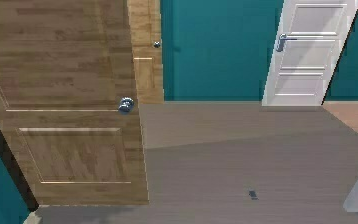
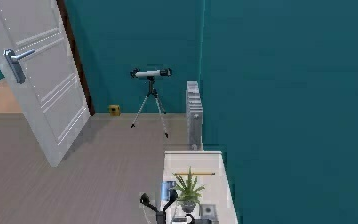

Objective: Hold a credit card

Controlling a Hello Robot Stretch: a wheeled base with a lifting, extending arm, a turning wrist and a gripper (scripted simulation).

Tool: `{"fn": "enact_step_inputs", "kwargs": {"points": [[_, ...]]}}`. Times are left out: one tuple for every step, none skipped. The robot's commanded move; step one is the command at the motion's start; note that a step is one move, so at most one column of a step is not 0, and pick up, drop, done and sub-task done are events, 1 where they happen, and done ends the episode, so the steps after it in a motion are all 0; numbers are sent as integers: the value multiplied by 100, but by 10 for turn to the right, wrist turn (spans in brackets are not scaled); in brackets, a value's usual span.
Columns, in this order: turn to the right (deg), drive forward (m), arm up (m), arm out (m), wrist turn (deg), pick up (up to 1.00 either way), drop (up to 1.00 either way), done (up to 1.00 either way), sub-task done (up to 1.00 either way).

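The tool point(image 2: 155, 207) sits at the near edge of the arm side view, its dark body and thin fingers at the near left corner of a white counter point(image 2: 215, 165). With things on the counter right behind it, I cannot tell the state of its fingers or whether it holds anything. Just right of the tool stands a small potted plant point(image 2: 189, 190) with spiky green leaves, and farther back on the counter lies a thin pencil-like stick point(image 2: 207, 173). Small blobs lie around the plant's pot; I cannot tell whether any of them is the credit card. Beyond the counter's far end a white radiator point(image 2: 193, 110) stands against the teal wall point(image 2: 287, 90). Left of it a telescope point(image 2: 150, 74) on a tripod stands on the floor point(image 2: 97, 170), with a small yellow object point(image 2: 114, 109) farther left by the wall and a white panelled door point(image 2: 37, 90) ajar at the far left. In the forward view an open wooden door point(image 1: 67, 110) with a round knob point(image 1: 125, 103) takes the left, a white door point(image 1: 307, 50) stands far right, and a small dark flat thing point(image 1: 253, 194) lies on the floor.
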Motion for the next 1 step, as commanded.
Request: {"fn": "enact_step_inputs", "kwargs": {"points": [[0, 0, 0, 0, 0, 0, 0, 100, 0]]}}
